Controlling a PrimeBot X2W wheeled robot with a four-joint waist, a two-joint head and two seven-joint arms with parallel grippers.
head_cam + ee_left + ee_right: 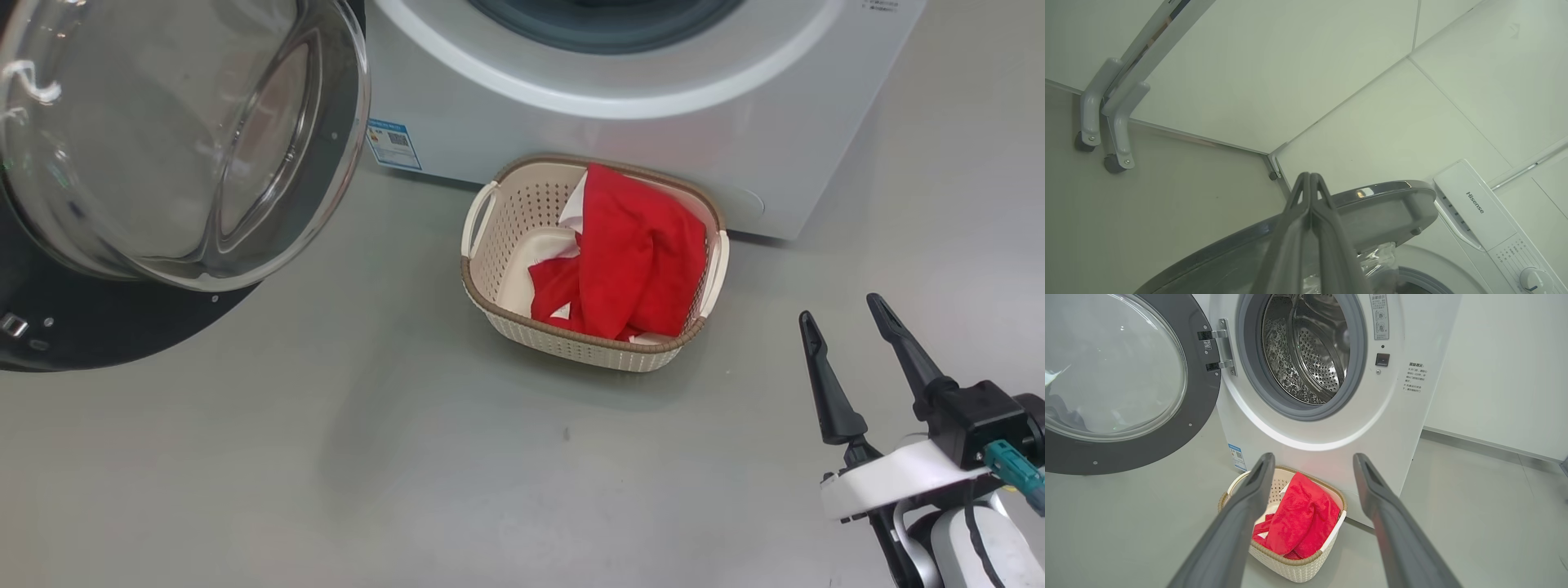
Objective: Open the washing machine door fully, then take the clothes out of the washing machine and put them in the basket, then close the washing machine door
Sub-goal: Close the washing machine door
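Note:
The washing machine [653,122] [1392,416] stands with its door [163,147] [1114,384] swung wide to the left, the steel drum [1306,351] bare inside. Red clothes [629,253] [1298,518] lie in the cream basket [498,269] [1298,571] on the floor right before the machine. My right gripper [845,314] [1312,461] is open and holds nothing, to the right of the basket and a little nearer to me. My left gripper [1310,176] is shut and empty, just over the door's dark rim [1380,204].
Grey floor [367,474] spreads all around the basket. White wall panels [1290,61] stand behind and to the right of the machine. A grey frame leg on castors [1106,122] stands by the wall. The machine's control panel [1494,220] shows in the left wrist view.

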